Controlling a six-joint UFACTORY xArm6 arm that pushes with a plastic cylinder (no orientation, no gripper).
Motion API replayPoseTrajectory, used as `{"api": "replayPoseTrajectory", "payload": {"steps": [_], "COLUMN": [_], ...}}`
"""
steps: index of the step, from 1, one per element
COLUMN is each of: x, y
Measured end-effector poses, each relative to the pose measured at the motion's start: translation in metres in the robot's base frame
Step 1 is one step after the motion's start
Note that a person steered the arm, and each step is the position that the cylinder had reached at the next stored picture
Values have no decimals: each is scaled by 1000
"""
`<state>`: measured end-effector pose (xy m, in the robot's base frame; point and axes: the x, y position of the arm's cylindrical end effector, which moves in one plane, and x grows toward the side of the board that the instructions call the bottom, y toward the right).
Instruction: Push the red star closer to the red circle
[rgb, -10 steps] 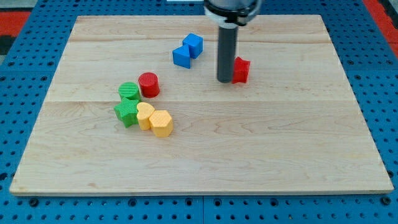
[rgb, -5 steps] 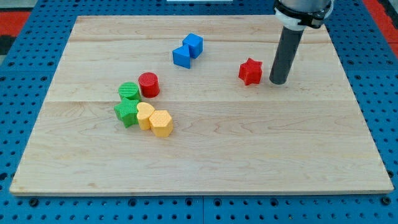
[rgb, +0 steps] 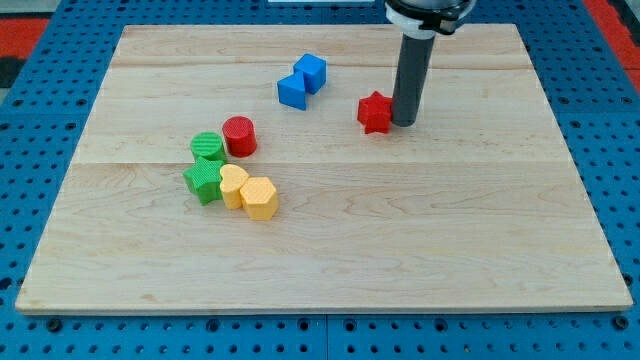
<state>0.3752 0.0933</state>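
2 red, 2 blue, 2 green, 2 yellow blks

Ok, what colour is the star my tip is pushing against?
Red: the red star, just left of my tip, clearest in the camera view.

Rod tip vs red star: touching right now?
Touching, as far as the camera view shows: my tip sits flush against the right side of the red star-shaped block, with no wooden board visible between them.

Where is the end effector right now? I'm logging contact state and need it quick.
My tip: no jaws to open or close, holding nothing; it sits against the red star on the view's right side of it.
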Motion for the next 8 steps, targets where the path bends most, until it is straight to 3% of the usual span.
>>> {"api": "replayPoseTrajectory", "payload": {"steps": [4, 6, 8], "x": [-3, -18, -28], "y": [-50, -24, -39]}}
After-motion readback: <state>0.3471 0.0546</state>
